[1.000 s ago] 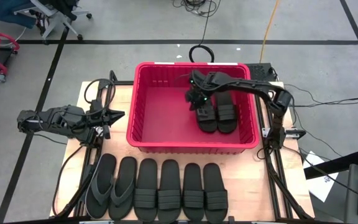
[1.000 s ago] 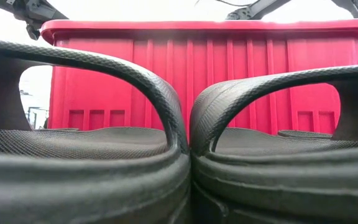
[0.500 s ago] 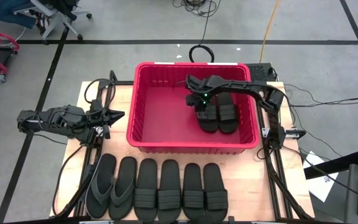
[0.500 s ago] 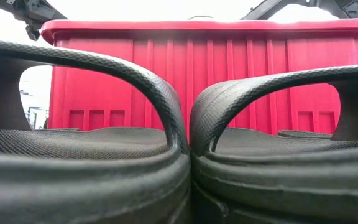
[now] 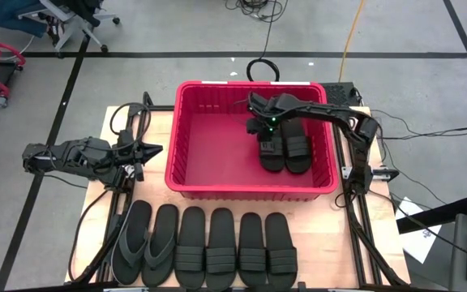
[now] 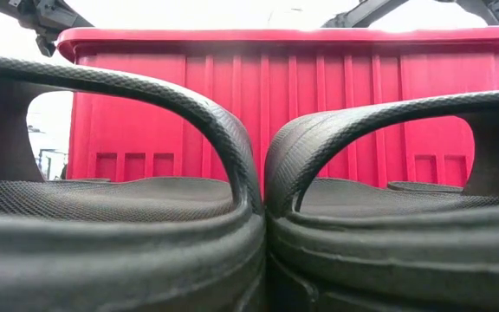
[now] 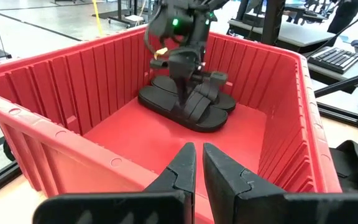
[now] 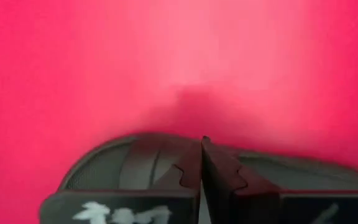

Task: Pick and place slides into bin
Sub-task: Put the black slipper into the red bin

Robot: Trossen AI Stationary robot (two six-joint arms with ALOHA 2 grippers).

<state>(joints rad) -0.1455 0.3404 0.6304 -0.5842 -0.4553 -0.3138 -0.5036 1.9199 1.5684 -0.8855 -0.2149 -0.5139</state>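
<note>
The red bin (image 5: 250, 191) stands at the table's middle. Two black band-strap slides lie flat side by side on its floor near its right wall: one (image 5: 270, 151) and one (image 5: 296, 146). My right gripper (image 5: 263, 130) is shut and reaches down into the bin, right over the left one's strap (image 7: 194, 104). My left gripper (image 5: 151, 150) is shut and empty, left of the bin. Several more slides (image 5: 205, 247) lie in a row along the near edge, the two leftmost (image 5: 146, 243) with thong straps. My right gripper points down at the band strap of the left slide in the bin (image 8: 123, 165) with its fingers shut. I cannot tell whether they touch it. The slide lies flat on the bin floor.
The bin's left half (image 5: 213, 150) is bare red floor. In the low view two slides (image 6: 111, 225) (image 6: 397, 225) stand close in front of the bin's near wall (image 6: 293, 95). Cables and rails run along both table sides.
My right arm has shifted slightly above the bin while its gripper stays over the left slide. The slides in the bin and the row at the near edge lie as before.
</note>
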